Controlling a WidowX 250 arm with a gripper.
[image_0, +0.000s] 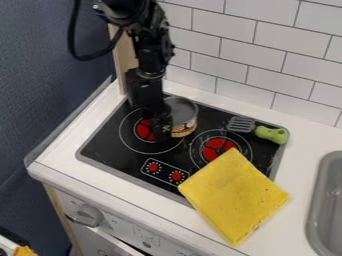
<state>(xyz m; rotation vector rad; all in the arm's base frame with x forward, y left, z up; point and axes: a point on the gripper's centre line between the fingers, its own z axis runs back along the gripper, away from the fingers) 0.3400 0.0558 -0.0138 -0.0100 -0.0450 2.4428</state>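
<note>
The black gripper (160, 126) hangs low over the back left part of the black stove top (107, 150), over the left red burner. Right beside it stands a small round pot (185, 121) with a dark inside and a tan patterned lower side; the gripper covers its left edge. Whether the two touch, I cannot tell. A spatula (270, 134) with a green handle and a grey slotted head lies at the stove's right edge. A folded yellow cloth (234, 197) lies over the stove's front right corner and onto the white counter.
A grey sink (326, 200) is set into the counter at the far right. White wall tiles (260, 75) rise behind the stove. A clear low panel (67, 122) runs along the counter's left edge, and a knob (88, 215) sits on the front.
</note>
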